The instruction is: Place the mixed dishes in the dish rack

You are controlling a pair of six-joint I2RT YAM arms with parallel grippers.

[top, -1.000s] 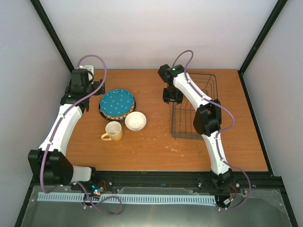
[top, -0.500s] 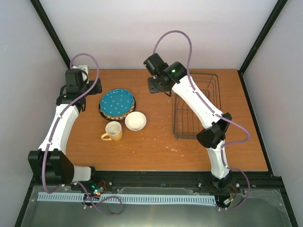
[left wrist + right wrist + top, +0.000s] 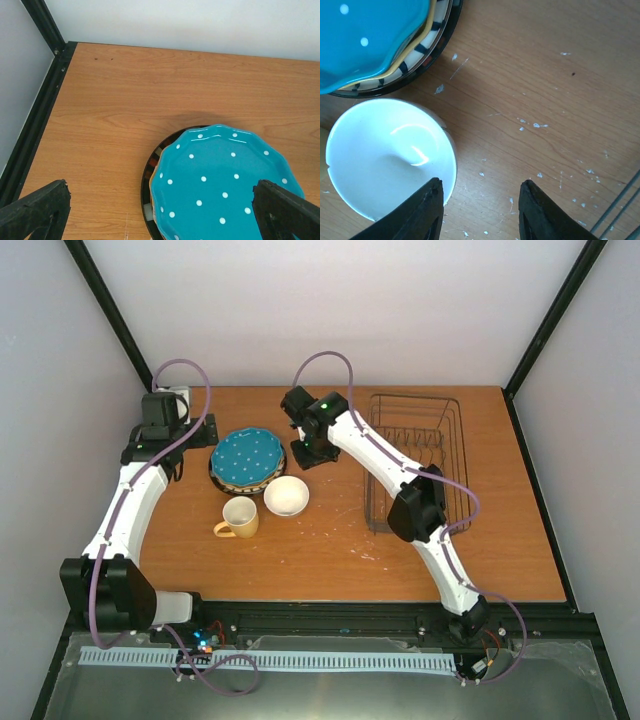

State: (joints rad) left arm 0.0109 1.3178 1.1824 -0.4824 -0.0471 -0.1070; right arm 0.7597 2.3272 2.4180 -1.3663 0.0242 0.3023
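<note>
dishes [image 3: 250, 468] all sit left of the table's [image 3: 330, 550] middle, none yet in the rack [image 3: 452, 430], which lies along the right side and reaches toward the far right corner. three plates are stacked nearer the far edge: a teal plate [image 3: 245, 452] on top, a yellow plate [image 3: 426, 31] under it and a striped plate [image 3: 442, 20] at the bottom. a bowl [image 3: 286, 496] stands just beside the stack on its near right. a mug [image 3: 240, 517] stands just beside the bowl, toward the near left.

they look like glazed ceramic, so i judge them stiff, smooth, slippery and liable to chip or break if dropped or knocked on the wires. the plates lie flat and nested, so the best hold is likely the raised rim of the top one. the bowl is probably light and takes a pinch across its wall, one finger inside and one outside. the mug offers its rim or handle.

the left gripper [image 3: 160, 186] hangs over the far left side of the stack with its jaws spread wide, holding nothing. the right gripper [image 3: 481, 182] hovers at the bowl's right side, jaws partly spread with only bare table between them. one finger [image 3: 427, 210] overlaps the bowl's rim in the wrist view, but whether it touches i cannot tell.
</note>
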